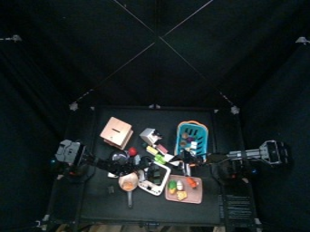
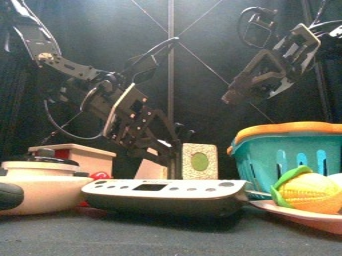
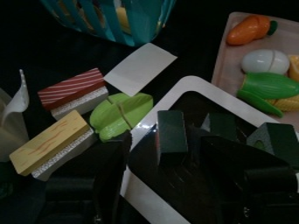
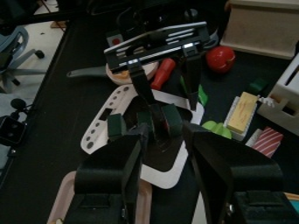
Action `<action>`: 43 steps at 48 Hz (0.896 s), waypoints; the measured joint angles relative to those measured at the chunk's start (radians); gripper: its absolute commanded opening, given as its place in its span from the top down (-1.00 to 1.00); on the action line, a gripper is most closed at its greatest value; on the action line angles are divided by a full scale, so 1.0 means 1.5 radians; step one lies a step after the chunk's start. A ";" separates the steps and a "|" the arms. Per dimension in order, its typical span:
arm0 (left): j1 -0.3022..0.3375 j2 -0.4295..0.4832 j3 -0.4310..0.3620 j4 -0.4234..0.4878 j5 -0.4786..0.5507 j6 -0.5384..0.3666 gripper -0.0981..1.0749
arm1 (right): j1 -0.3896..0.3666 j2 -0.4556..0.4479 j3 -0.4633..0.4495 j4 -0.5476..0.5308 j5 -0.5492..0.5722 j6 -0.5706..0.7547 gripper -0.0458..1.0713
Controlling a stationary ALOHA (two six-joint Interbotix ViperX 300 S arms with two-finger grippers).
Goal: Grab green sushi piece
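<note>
I see green sushi piece [image 3: 121, 115]: leaf-green block, flat on table, darker leaf vein on top. Left gripper [image 3: 216, 144] jaws spread above scale [image 3: 187, 94]. Right gripper [image 4: 170, 149]: jaws open.

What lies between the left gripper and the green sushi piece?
Nothing: in the left wrist view the green sushi lies just beyond the left gripper, with only the white edge of the scale under the jaws between them.

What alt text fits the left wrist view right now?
The left gripper hangs open above a white scale, beside the green sushi piece. Red-topped and tan pieces flank it, and a pink tray holds toy vegetables.
</note>
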 measured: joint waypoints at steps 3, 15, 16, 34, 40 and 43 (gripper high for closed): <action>0.000 0.000 0.001 0.000 0.000 0.001 -0.47 | 0.000 0.000 0.000 -0.001 -0.001 0.000 -0.45; 0.000 -0.002 0.001 0.003 0.000 0.003 -0.22 | 0.000 0.000 0.000 -0.002 0.000 0.000 -0.45; 0.000 -0.004 0.002 0.004 0.000 0.003 -0.21 | 0.000 0.000 0.000 -0.002 0.000 0.000 -0.45; 0.000 -0.072 0.035 0.012 0.000 0.002 -0.20 | 0.000 0.000 0.000 -0.003 0.002 0.001 -0.45; 0.000 -0.073 0.037 0.011 0.000 0.001 -0.20 | 0.000 0.000 0.000 -0.003 0.002 0.000 -0.45; 0.000 -0.073 0.037 0.012 0.000 0.002 -0.20 | 0.000 0.000 0.000 -0.003 0.002 0.000 -0.45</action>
